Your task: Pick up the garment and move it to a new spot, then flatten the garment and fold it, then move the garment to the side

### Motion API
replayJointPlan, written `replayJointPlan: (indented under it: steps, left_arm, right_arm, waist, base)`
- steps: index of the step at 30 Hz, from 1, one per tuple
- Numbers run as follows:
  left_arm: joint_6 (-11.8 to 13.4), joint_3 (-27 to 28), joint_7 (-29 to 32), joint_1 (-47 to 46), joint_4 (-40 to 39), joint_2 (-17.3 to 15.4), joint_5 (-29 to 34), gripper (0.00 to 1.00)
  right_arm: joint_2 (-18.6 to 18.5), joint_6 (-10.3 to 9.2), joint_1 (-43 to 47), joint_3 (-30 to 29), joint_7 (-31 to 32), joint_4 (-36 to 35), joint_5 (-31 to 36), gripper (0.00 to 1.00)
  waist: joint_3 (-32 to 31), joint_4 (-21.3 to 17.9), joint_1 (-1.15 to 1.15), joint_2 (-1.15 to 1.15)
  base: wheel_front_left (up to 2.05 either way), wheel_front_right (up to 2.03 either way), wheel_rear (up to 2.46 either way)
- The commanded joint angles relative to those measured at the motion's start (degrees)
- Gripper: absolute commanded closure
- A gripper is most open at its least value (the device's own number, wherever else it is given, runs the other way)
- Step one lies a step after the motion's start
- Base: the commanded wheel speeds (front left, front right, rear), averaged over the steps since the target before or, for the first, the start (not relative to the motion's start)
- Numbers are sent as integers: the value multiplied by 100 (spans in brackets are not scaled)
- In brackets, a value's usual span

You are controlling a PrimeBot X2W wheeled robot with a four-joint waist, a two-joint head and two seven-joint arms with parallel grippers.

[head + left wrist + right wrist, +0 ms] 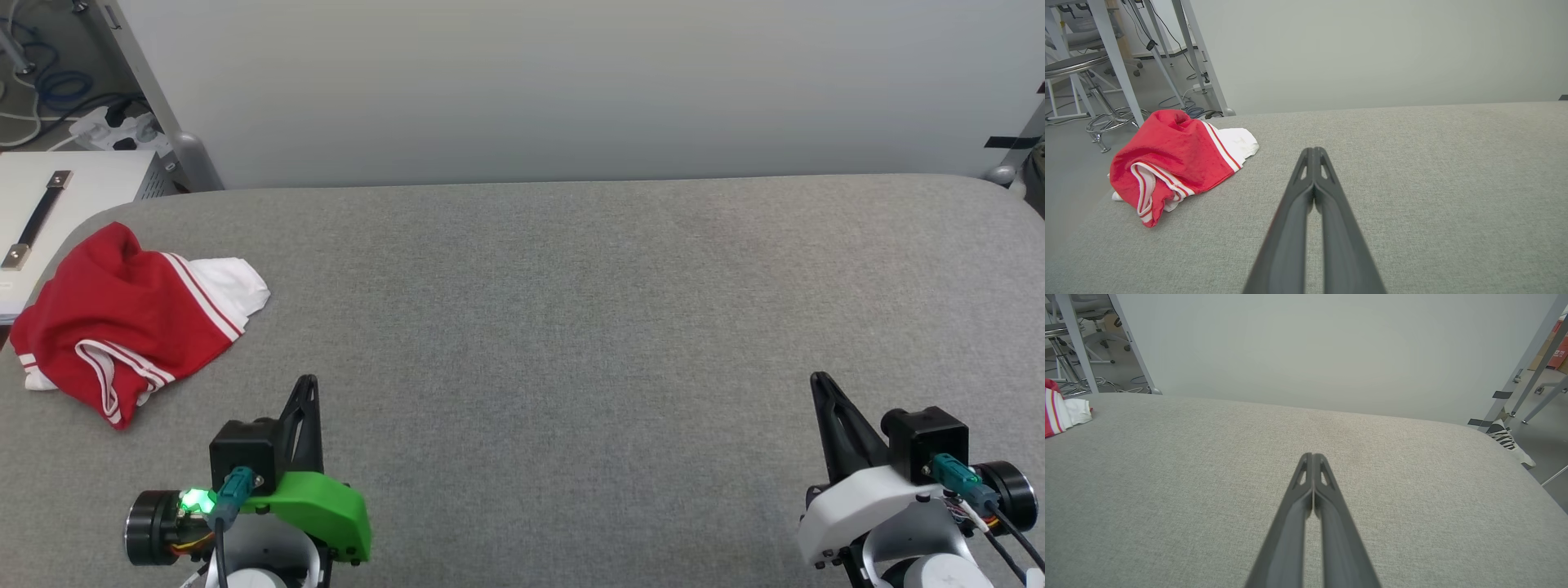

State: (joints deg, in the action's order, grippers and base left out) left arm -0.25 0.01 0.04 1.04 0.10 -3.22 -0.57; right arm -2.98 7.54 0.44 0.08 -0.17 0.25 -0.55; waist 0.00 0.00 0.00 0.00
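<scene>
The shirt [122,318] is lying in a crumpled heap at the far left of the grey pad [571,327], close to the left edge. Its red body is bunching up on top, a white sleeve is sticking out to the right, and striped trim is curling along the near side. No print is showing from where it sits.

The left gripper [308,384] is sitting at the near left of the pad, fingers pressed together with nothing between them. It is pointing away from the robot, and the shirt is lying ahead of it and off to its left, apart from the tips. In the left wrist view the shirt [1175,155] is sitting left of the closed fingers [1290,228].

The right gripper [819,380] is sitting at the near right, well apart from the shirt, its fingers also pinched together and holding nothing. Neither gripper is touching the pad.

A white box [73,196] with a black handle is standing just beyond the pad's left corner, and a power strip [114,131] is lying behind it.
</scene>
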Motion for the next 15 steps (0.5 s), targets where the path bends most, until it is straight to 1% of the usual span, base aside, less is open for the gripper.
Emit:
replayJointPlan:
  steps: [1,15]
  left_arm:
    - [25,-1,-4,-104,-10,35,57,100]
    - [25,-1,-4,-104,-10,35,57,100]
  right_arm:
    - [11,-5,-44,-8,17,-25,55,100]
    - [11,-5,-44,-8,17,-25,55,100]
  waist:
    - [0,0,0,0]
    - [0,0,0,0]
  base:
    - [0,0,0]
    - [0,0,0]
